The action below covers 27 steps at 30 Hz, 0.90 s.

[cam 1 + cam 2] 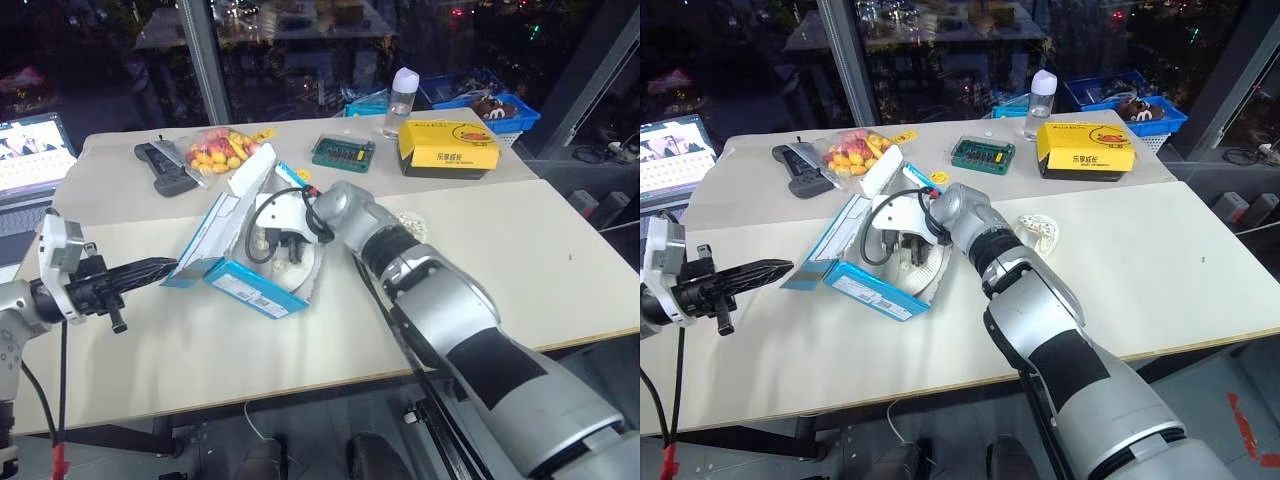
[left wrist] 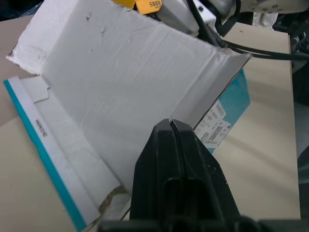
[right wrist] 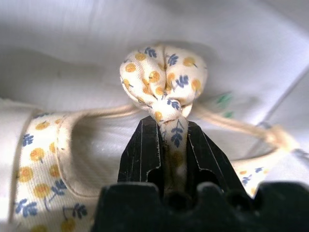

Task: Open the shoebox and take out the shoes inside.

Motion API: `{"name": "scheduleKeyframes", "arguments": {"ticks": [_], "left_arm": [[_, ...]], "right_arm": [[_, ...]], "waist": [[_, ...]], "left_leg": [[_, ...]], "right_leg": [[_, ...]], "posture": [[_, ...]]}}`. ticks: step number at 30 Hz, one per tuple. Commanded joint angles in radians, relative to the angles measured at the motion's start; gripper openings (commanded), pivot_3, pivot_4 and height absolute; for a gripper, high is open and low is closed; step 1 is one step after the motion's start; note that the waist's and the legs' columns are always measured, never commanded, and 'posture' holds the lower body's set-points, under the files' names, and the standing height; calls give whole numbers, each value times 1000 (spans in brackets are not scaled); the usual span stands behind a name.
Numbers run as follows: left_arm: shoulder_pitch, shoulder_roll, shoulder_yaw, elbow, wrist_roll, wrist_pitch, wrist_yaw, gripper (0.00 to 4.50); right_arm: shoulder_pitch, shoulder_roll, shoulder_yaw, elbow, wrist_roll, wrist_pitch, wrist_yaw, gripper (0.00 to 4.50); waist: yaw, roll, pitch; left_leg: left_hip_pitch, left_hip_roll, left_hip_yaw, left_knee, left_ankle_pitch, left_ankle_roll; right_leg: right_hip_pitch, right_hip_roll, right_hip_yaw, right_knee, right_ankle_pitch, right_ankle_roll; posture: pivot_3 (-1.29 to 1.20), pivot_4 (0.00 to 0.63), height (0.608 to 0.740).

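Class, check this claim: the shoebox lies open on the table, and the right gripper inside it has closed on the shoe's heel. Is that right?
Not quite. The shoebox lies open, and the right gripper has closed inside it, but on the shoe's bow, not its heel. The right wrist view shows this.

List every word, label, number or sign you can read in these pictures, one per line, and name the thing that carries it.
No text here can be read with certainty.
Yellow box: dark characters and a round emblem, too small to read.
Shoebox: white sticker with print, blurred.
Open shoebox flap edge: small dark print, illegible.
Yellow tag behind the flap: dark marks, cut off.
Laptop: screen picture, no legible words.
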Motion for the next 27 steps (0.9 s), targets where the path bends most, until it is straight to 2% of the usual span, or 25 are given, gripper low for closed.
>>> {"name": "scheduleKeyframes", "arguments": {"ticks": [1, 10, 16, 21, 27], "left_arm": [[-11, 6, 8, 3, 3, -23, -1, 0], [-17, 4, -4, 12, 7, -34, -3, 0], [-29, -2, -20, 21, 10, -43, 0, 0], [-35, -7, -40, 14, 11, -49, -12, 0], [-19, 9, -13, -20, -12, -39, -22, 0]], "right_arm": [[-83, -6, -64, -51, 65, 11, 28, 154], [-153, -45, -191, -101, 192, 83, 78, 154], [-179, -126, -274, -140, 275, 165, 81, 154], [-138, -284, -306, -272, 313, 268, 143, 154], [36, -508, -335, -654, 364, 562, 206, 154]], "waist": [[0, 0, 0], [4, 0, 0], [6, 0, 0], [7, 0, 0], [9, 0, 0]], "left_leg": [[0, 0, 0, 0, 0, 0], [-1, 0, 0, 0, 0, 0], [-1, 0, 0, 0, 0, 0], [-2, -1, 0, 1, 0, 0], [-3, -1, 2, 2, -1, 1]], "right_leg": [[0, 0, 0, 0, 0, 0], [0, 0, 0, 0, 0, 0], [0, -1, 0, 0, 0, 0], [0, -1, -1, -1, 0, 0], [0, -2, 0, -1, 0, 0]], "posture": [[0, 150, 734], [0, 150, 734], [0, 150, 734], [0, 150, 734], [0, 150, 734]]}}
